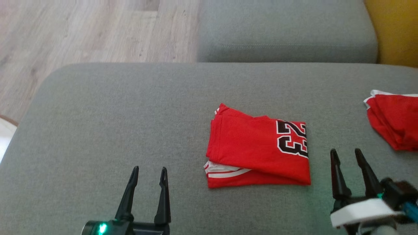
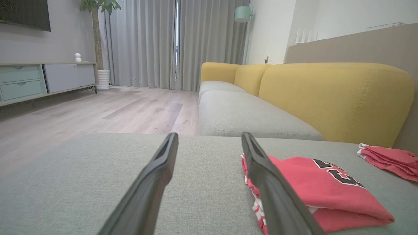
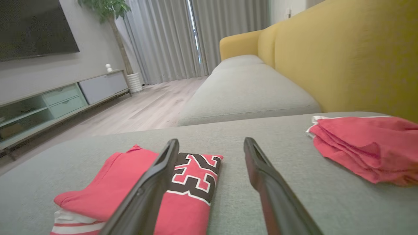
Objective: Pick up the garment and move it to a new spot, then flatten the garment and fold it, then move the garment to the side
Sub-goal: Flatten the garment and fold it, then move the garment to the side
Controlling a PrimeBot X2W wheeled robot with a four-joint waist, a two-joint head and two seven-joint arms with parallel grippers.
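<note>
Garment (image 1: pixel 258 150) folded flat on grey cushion (image 1: pixel 114 124)

Red garment (image 1: pixel 254 150), black numerals (image 1: pixel 291 139); grey cushion (image 1: pixel 114 114).

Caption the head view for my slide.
Folded red jersey on grey cushion, left gripper and right gripper open nearby.

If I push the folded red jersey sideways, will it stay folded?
Probably not cleanly: the folded jersey is soft stacked cloth, so layers likely shear. The grey cushion looks textured, likely dragging the striped bottom layer. Seems light.
</note>
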